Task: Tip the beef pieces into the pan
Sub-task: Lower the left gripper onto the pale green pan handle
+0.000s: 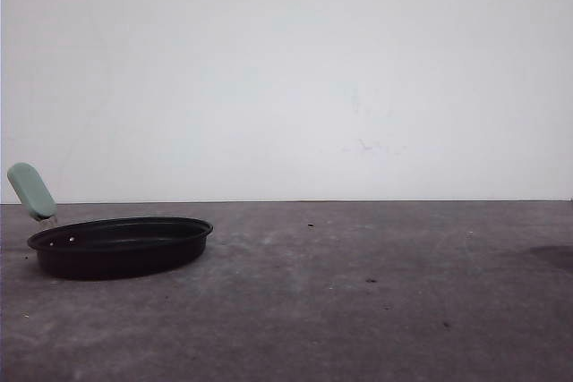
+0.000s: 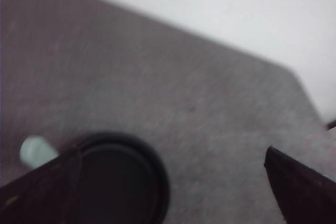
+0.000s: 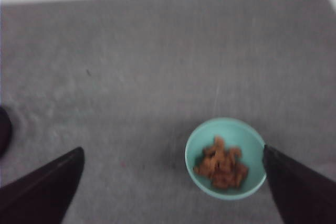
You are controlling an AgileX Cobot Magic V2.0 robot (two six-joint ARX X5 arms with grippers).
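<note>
The black pan (image 1: 119,246) rests on the grey table at the left, its mint-green handle (image 1: 31,191) raised toward the far left. In the left wrist view the pan (image 2: 121,182) lies below my open left gripper (image 2: 173,182), close to one dark finger, and its handle (image 2: 35,150) shows beside it. The beef pieces (image 3: 220,166) form an orange-brown heap in a teal bowl (image 3: 203,142) on the table. My right gripper (image 3: 173,182) hangs open above the table, and the bowl sits by one of its fingers (image 3: 296,187). Nothing is between either pair of fingers.
A white wall (image 1: 286,69) rises behind the table's far edge. The grey tabletop (image 1: 358,292) stretches bare to the right of the pan, with a few dark specks. A dark rounded shape (image 3: 4,129) pokes in at the edge of the right wrist view.
</note>
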